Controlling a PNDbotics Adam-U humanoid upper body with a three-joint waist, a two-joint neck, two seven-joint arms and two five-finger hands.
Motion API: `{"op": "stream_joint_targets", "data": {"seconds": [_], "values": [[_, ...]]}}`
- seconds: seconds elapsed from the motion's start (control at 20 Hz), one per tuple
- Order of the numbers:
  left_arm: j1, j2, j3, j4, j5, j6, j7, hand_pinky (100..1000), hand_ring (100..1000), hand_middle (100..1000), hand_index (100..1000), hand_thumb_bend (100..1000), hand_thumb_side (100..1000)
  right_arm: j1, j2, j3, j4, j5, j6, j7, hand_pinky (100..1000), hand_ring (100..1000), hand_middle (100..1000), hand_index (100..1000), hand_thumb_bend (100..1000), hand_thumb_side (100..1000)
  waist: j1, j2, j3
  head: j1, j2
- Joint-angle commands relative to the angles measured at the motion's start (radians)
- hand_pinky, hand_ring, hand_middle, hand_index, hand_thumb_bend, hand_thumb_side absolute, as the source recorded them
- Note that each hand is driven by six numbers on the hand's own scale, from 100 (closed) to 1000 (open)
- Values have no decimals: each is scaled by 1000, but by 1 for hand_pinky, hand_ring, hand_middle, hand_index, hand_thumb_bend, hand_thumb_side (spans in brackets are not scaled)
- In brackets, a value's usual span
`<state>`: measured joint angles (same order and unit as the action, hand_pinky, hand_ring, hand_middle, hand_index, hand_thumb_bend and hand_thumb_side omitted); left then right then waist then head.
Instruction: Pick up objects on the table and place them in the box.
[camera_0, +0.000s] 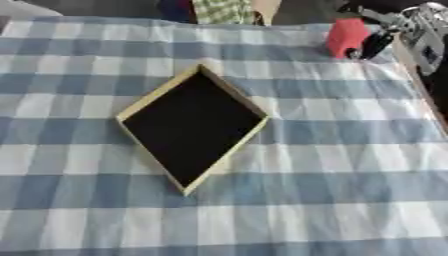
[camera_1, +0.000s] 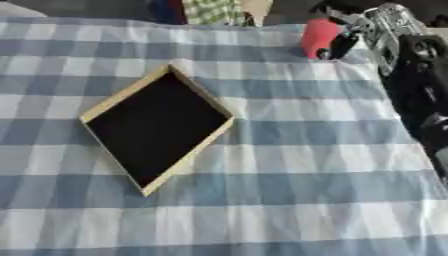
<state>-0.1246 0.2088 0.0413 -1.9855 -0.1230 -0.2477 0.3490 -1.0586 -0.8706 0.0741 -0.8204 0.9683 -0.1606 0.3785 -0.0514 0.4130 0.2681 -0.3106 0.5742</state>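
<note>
Looking at the left eye view, the right hand (camera_0: 378, 42) is at the far right of the checked tablecloth (camera_0: 332, 165) with its dark fingers open beside a red object (camera_0: 346, 36), well apart from the box (camera_0: 192, 125), which lies turned like a diamond near the middle with a dark inside. In the right eye view the same open hand beside the red object shows at the top, the black arm (camera_1: 420, 90) runs down the right edge, and the left hand is not seen in either view.

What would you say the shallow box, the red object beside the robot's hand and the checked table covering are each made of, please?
The shallow box with pale rim looks like light wood or stiff card: matte tan edges, with a dull black floor. The red cylinder-like object beside the right hand appears to be matte plastic or foam; the look leaves it open. The blue-and-white checked covering is woven cloth, showing soft wrinkles.
</note>
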Motion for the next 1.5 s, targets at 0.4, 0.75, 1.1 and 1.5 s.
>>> {"op": "stream_joint_targets", "data": {"seconds": [0.4,0.75,1.1,1.5], "values": [[-9,8,-2,-14,-2,-1,-7,711,599,580,648,100,752,-44,-17,-30,66,56,11,9,978,964,973,998,319,100,2,-20,2,-2,-11],[-10,8,-6,-14,1,0,-12,710,600,580,648,100,754,-59,-7,-49,105,79,5,11,975,962,967,996,312,100,3,-17,0,-3,-15],[-11,6,-8,-14,0,0,-14,710,600,580,647,100,753,-82,16,-69,130,94,23,-22,959,946,955,994,315,100,3,-11,9,-16,-23],[-10,3,-9,-14,-5,4,-16,710,600,580,646,100,754,-93,21,-82,132,93,47,-59,955,941,950,991,310,100,1,-6,9,-16,-23]]}}
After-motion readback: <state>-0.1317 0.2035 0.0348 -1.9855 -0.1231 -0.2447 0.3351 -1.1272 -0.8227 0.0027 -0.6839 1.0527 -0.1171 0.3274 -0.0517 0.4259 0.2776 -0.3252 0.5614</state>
